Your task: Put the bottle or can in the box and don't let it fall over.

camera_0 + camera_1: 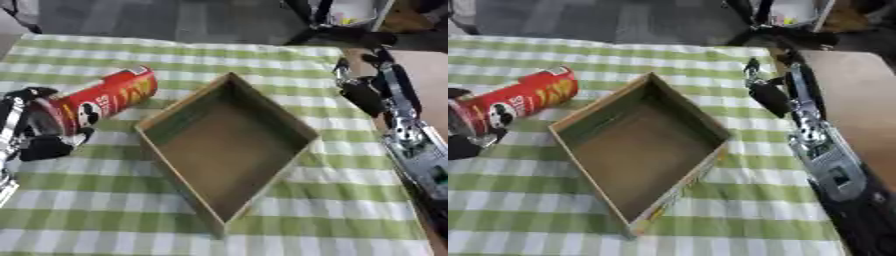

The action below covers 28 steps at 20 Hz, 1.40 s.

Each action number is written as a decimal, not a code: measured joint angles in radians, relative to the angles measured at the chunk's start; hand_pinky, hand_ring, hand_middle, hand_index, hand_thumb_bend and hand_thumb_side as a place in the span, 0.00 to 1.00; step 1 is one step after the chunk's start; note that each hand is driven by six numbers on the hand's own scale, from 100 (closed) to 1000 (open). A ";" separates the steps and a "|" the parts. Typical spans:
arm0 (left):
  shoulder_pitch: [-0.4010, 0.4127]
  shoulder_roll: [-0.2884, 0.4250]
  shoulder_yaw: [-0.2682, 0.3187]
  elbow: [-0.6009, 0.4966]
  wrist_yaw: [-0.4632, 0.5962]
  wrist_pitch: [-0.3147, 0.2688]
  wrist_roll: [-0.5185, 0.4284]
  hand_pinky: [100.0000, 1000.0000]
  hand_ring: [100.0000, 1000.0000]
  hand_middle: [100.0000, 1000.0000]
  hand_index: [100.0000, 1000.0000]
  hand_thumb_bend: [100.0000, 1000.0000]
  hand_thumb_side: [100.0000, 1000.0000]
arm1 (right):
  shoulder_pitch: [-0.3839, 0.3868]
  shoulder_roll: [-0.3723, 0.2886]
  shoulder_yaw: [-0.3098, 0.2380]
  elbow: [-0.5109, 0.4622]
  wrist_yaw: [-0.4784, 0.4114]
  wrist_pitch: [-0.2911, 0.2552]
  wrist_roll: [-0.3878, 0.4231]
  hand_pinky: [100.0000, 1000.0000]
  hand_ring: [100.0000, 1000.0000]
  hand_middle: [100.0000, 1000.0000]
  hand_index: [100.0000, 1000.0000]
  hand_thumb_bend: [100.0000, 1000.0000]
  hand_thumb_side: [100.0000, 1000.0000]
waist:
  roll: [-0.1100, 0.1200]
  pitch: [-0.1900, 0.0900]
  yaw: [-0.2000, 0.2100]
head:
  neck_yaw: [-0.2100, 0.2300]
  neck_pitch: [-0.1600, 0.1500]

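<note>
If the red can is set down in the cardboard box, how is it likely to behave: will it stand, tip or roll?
The red can is a tall, narrow tube, so upright it would probably tip easily. It is round and smooth; laid on its side it may roll. The left hand holds its one end with curled fingers, tilted. The box has low walls, likely giving little support.

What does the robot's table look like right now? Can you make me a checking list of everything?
Surface: table under a green and white checked cloth.
Job's things: red can tilted, held at its lower end, outside the box. Cardboard box open, nothing inside, set cornerwise.
Clutter: nothing seen.
Hands: left hand curled round the can's end; right hand beside the box's right side, holding nothing, fingers unclear.
Cables: nothing seen.
Surroundings: grey floor beyond the table, dark equipment at the far right.
</note>
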 measured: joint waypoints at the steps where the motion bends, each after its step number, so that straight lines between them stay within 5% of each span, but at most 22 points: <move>1: -0.002 0.004 0.003 -0.010 -0.002 0.005 -0.001 0.16 0.35 0.42 0.39 0.00 0.00 | 0.002 0.000 0.000 0.000 0.000 0.000 0.000 0.66 0.97 0.98 1.00 0.00 0.42 | 0.000 0.000 0.000 | -0.001 0.000; 10: -0.005 0.012 0.017 -0.080 -0.025 0.011 0.031 0.15 0.33 0.41 0.38 0.00 0.00 | 0.006 0.000 0.000 0.002 0.000 -0.002 -0.002 0.66 0.97 0.98 1.00 0.00 0.42 | 0.000 0.000 0.000 | -0.007 0.000; 19: -0.007 0.013 0.038 -0.167 -0.037 -0.046 0.115 0.15 0.32 0.40 0.37 0.00 0.00 | 0.006 0.000 0.000 0.002 0.000 -0.003 -0.004 0.66 0.97 0.98 1.00 0.00 0.42 | 0.000 0.000 0.000 | -0.011 0.000; 28: -0.035 0.014 0.027 -0.272 -0.003 -0.082 0.103 0.14 0.30 0.38 0.36 0.00 0.00 | 0.006 0.008 0.000 0.002 0.000 -0.003 -0.003 0.66 0.97 0.98 1.00 0.00 0.42 | 0.000 -0.001 -0.002 | -0.012 0.000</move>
